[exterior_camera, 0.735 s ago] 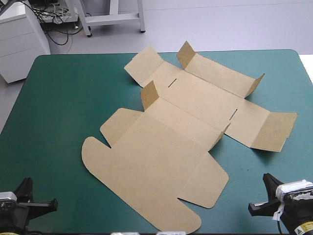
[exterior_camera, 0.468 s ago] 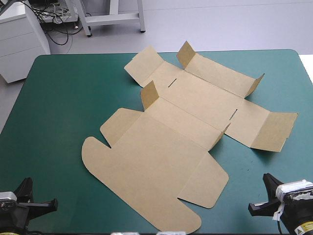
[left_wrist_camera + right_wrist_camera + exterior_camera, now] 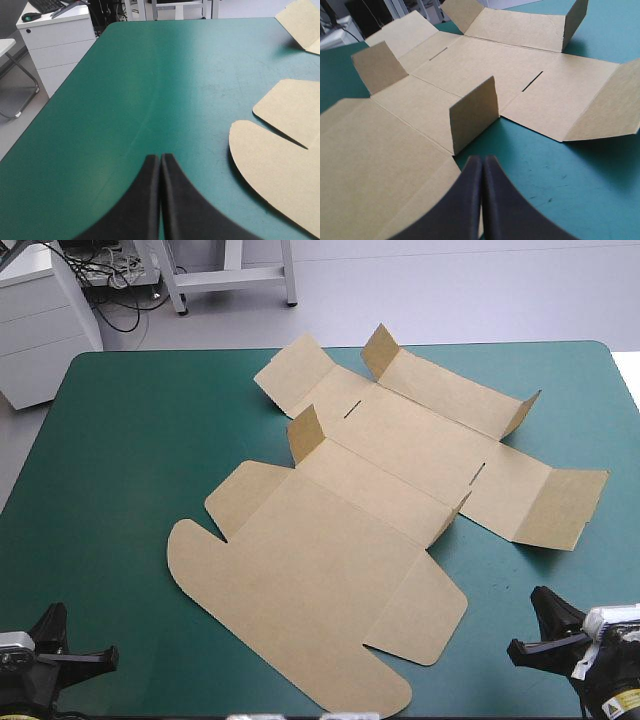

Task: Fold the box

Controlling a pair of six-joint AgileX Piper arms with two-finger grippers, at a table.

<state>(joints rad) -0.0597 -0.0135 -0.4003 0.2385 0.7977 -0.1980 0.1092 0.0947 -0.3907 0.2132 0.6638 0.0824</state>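
box mostly flat mid-frame | your right gripper, pressed together, just edged inward: approach starting | left gripper likewise, unmoved

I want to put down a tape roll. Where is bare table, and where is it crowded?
Widest bare teal-green cover: between the box and the table's left edge, ahead of the left gripper. A smaller patch lies near the right gripper, by the right edge. The box crowds the middle.

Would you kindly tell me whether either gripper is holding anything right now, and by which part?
Nothing is held: the left gripper and the right gripper are both shut empty, apart from the box.
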